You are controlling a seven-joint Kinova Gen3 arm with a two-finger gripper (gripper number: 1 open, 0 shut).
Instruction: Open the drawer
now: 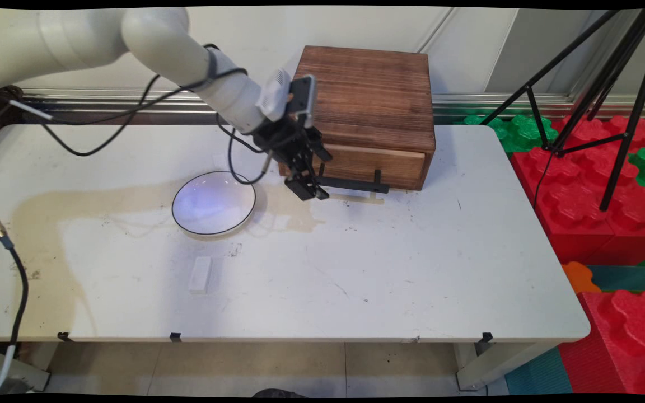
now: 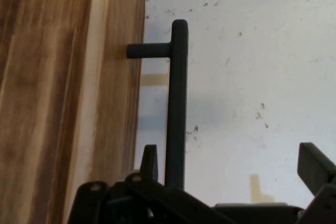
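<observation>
Claw (image 2: pixel 231 169) is open around the drawer's handle (image 2: pixel 177 103), off-centre, so closing might just skid off.

Wooden drawer box (image 1: pixel 373 106) with black bar handle (image 1: pixel 356 183) on table's far side

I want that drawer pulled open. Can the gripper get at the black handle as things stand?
Probably yes: the gripper is already at the handle, jaws open with the bar between them, nothing in the way.
</observation>
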